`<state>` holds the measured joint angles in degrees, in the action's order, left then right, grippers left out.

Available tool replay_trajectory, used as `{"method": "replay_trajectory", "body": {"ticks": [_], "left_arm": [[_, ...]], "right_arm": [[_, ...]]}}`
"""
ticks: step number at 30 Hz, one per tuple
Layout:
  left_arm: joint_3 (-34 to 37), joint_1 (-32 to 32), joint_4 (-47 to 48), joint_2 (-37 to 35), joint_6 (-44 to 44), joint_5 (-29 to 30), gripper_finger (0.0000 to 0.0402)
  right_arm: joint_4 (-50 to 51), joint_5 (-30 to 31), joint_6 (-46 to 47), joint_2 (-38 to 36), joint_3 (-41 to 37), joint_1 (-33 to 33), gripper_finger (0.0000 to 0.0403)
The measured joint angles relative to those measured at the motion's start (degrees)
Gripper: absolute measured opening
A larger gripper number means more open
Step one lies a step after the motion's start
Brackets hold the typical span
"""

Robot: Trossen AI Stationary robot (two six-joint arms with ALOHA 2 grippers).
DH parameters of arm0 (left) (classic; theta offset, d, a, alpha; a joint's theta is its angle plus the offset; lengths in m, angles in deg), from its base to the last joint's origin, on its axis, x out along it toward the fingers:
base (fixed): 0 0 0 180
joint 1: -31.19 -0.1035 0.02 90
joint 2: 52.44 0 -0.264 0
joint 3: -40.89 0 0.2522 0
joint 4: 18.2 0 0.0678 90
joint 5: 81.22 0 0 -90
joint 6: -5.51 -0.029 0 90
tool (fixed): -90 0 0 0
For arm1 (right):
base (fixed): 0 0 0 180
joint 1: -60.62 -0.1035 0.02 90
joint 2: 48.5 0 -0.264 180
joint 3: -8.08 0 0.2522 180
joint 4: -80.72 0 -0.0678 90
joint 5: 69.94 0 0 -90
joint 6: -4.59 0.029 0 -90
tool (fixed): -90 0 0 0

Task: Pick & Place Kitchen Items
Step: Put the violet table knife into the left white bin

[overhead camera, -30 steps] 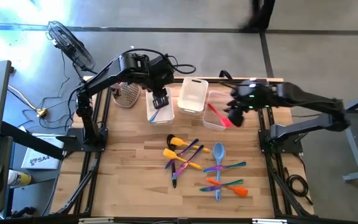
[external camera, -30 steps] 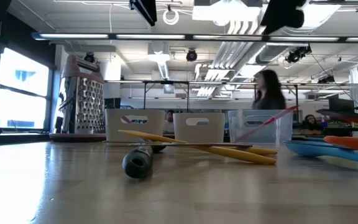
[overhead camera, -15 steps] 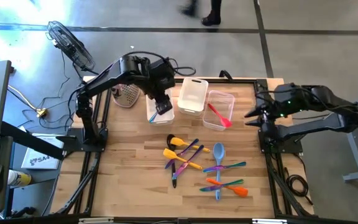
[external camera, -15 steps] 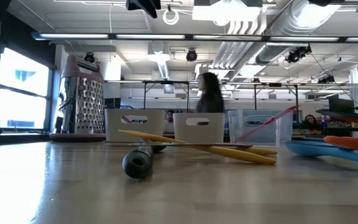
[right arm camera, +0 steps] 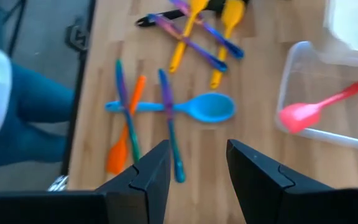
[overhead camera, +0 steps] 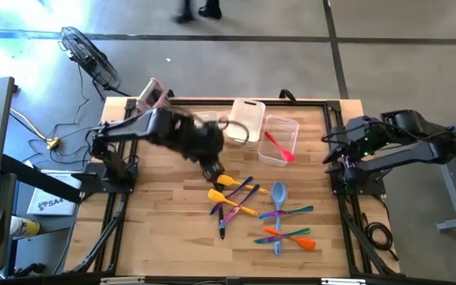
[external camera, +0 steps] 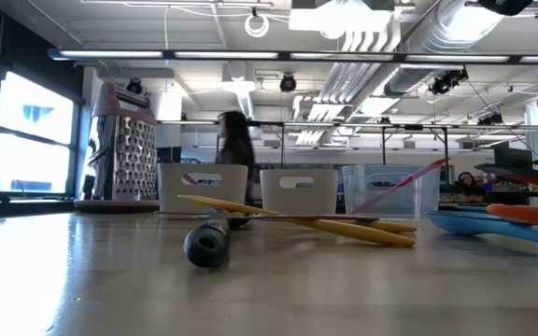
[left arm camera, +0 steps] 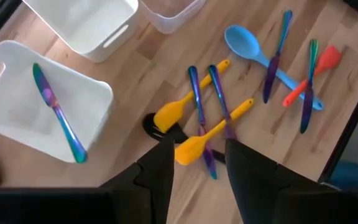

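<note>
The utensils lie in a loose pile on the table's middle (overhead camera: 256,207): yellow spatulas (left arm camera: 179,112), purple-blue ones, a blue spoon (left arm camera: 244,42) and an orange spatula (right arm camera: 122,146). A red spatula (overhead camera: 277,146) rests in the clear tub. An iridescent utensil (left arm camera: 58,115) lies in the left white tub. My left gripper (overhead camera: 212,169) hovers open over the pile's far left end, fingers (left arm camera: 157,171) above a yellow spatula and a black handle (external camera: 206,245). My right gripper (right arm camera: 197,180) is open, held above the table's right side.
Three tubs stand in a row along the far side: a white one (left arm camera: 48,118), a second white one (overhead camera: 244,119) and a clear one (overhead camera: 279,127). A pink-topped metal grater (overhead camera: 153,95) stands at the far left corner. A person walks in the room behind (external camera: 234,140).
My left gripper has swung from above the left white tub toward the near edge, ending over the pile's far left end. My right arm has pulled back from above the clear tub to above the table's right side. A person has crossed the background leftward.
</note>
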<state>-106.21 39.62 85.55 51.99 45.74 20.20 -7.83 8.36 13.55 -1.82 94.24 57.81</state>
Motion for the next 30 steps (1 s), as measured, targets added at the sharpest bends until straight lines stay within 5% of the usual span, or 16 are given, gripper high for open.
{"method": "replay_trajectory", "body": {"ticks": [5, 13, 21, 30], "left_arm": [[0.00, 8.34, -0.09, 0.00, 10.32, 8.93, 0.0138], [0.09, 21.77, -3.55, 1.17, 22.86, 16.44, 0.0138], [-0.07, 32.57, -11.90, 7.35, 28.84, 17.29, 0.0138], [0.04, 39.53, -15.19, 16.64, 34.20, 17.56, 0.0138]], "right_arm": [[-0.44, -3.55, 3.43, 0.08, 0.00, -3.15, 0.0149], [-7.12, -0.17, 15.24, 0.49, -0.02, -13.11, 0.0149], [-15.98, 9.25, 23.46, 4.71, -0.02, -24.77, 0.0149], [-18.45, 10.40, 32.04, 17.67, -0.02, -36.83, 0.0149]]}}
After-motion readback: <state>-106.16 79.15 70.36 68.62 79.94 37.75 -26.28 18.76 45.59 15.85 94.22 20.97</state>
